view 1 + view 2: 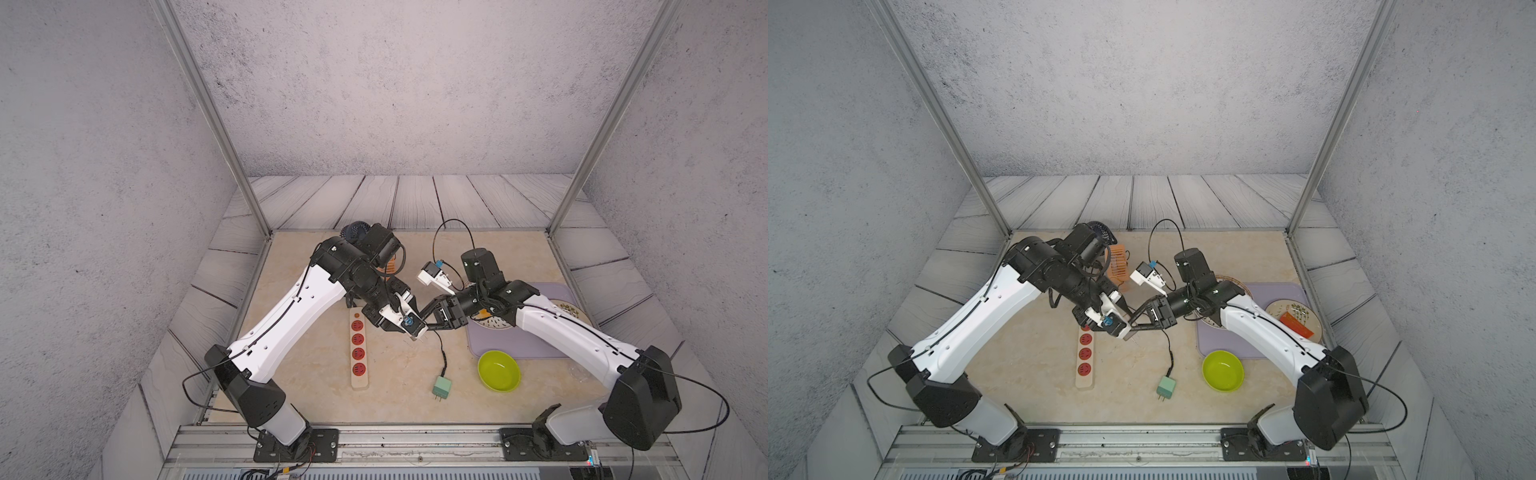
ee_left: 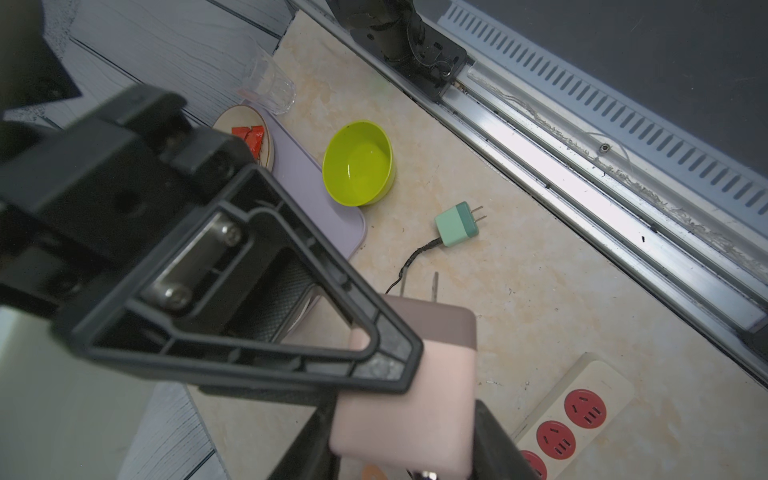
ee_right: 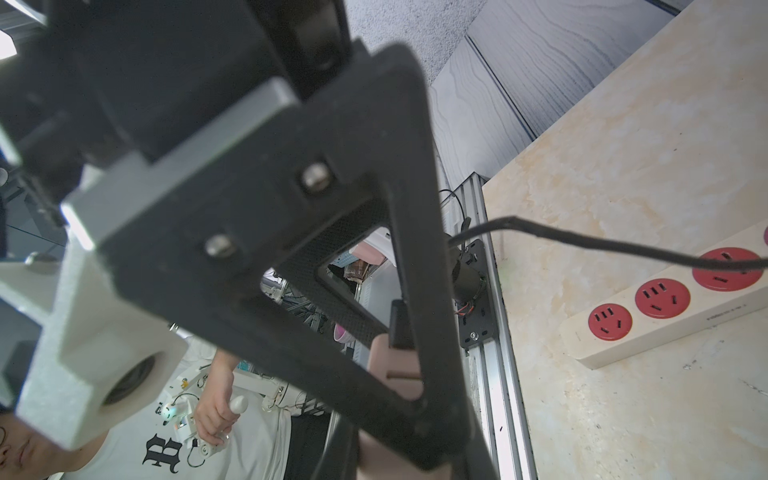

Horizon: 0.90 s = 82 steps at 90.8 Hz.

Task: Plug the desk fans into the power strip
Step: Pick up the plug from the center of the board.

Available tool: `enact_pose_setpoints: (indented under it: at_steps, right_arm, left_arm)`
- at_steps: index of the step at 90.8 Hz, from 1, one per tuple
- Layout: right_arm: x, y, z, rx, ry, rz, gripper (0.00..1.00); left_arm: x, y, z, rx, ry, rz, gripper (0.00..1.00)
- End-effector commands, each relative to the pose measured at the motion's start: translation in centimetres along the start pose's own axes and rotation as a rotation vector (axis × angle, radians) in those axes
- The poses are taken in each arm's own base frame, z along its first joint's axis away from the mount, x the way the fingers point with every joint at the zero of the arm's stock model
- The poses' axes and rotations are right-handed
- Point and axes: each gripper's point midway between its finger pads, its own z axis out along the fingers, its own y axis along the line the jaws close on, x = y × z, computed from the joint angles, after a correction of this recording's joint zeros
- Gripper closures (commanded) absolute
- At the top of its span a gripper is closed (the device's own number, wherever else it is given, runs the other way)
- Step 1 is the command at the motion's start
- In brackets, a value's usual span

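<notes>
Pinching the likely light, stiff pink plug (image 2: 415, 395) by its body, clear of prongs (image 2: 435, 286), above mid-surface near the power strip (image 1: 359, 353), the right claw (image 1: 1133, 325) faces the left claw (image 2: 399, 453), grip unclear

Grey speckled walls (image 1: 374, 83) rise beyond and to either side of the left end effector (image 1: 415, 330). Grey planks (image 1: 415, 199) slope between them and the beige marbled counter (image 1: 395, 386) beneath it. Two aluminium posts (image 1: 212, 116) stand at the counter corners beyond it, an aluminium rail (image 1: 415, 440) runs along the edge nearer than it, and the light is soft and even.
</notes>
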Motion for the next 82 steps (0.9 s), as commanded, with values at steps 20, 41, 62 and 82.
enact_pose_setpoints:
  at_steps: [20,41,62,82]
  right_arm:
    - [-0.9,-0.6,-1.5,0.087,-0.103,-0.036,0.63]
    - [-3.1,-1.7,-5.3,0.235,-0.374,-0.002,0.45]
    - [-5.9,-2.9,-7.5,0.182,-0.643,0.068,0.44]
    - [-7.0,-2.1,-7.4,0.006,-0.68,0.077,0.49]
  left_arm:
    - [1.6,3.5,0.1,-0.146,0.068,-0.202,0.63]
    - [2.7,3.4,0.2,-0.171,0.099,-0.281,0.65]
    - [2.7,4.6,0.1,-0.215,0.088,-0.321,0.65]
    - [2.5,5.2,0.0,-0.233,0.076,-0.335,0.65]
